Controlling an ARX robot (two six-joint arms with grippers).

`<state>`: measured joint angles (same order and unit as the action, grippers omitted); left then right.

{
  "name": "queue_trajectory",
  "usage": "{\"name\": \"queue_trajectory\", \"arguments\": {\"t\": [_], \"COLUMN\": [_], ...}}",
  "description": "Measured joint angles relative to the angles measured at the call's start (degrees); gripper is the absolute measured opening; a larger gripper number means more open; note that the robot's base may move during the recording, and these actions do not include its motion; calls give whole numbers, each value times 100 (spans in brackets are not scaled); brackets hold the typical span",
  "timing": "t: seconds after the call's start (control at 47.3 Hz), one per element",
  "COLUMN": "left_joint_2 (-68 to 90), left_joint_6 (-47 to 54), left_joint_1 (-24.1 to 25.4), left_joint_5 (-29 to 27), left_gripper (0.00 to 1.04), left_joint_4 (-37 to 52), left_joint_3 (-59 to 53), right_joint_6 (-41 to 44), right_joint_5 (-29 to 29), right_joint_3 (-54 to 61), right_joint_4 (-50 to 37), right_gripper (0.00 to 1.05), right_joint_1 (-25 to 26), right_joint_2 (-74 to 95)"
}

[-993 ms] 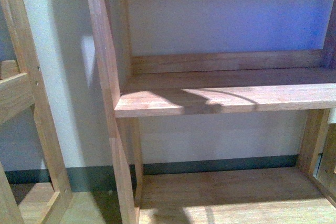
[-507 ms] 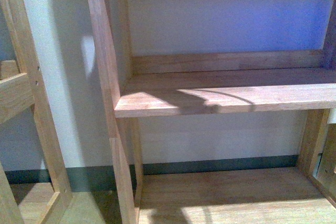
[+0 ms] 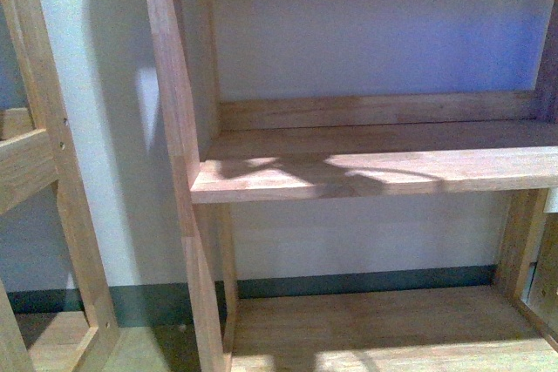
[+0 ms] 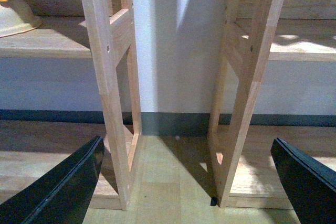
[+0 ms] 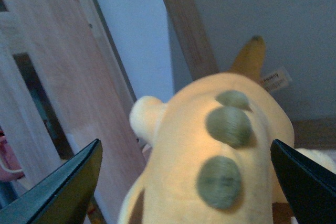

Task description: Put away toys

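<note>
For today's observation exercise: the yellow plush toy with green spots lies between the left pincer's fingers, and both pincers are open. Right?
Not quite. The plush toy lies between the right pincer's fingers, as the right wrist view shows; the left pincer frames only shelf legs. Both are open.

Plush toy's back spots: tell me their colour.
Dull grey-green spots on the yellow plush toy, best seen in the right wrist view.

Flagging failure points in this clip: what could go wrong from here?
The right end effector looks wide open around the plush toy, so it may drop. Wooden uprights stand close behind the toy and could snag it. The front view shows the shelf but no toy, so placement is hard to verify.
</note>
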<state>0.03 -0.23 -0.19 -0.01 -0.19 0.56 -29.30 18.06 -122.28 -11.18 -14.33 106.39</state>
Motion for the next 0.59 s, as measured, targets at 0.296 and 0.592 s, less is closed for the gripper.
{"name": "queue_trajectory", "arguments": {"t": [0.296,0.592], "left_joint_2": [0,0], "left_joint_6": [0,0], "left_joint_1": [0,0], "left_joint_5": [0,0], "left_gripper": [99,99], "left_joint_4": [0,0], "left_joint_3": [0,0], "right_joint_6": [83,1123], "right_joint_5": [-11,-219], "right_joint_3": [1694,4592], "right_joint_4": [-546,-511], "right_gripper": [98,98], "right_joint_1": [146,470], "right_joint_2": [-1517,-4249]}}
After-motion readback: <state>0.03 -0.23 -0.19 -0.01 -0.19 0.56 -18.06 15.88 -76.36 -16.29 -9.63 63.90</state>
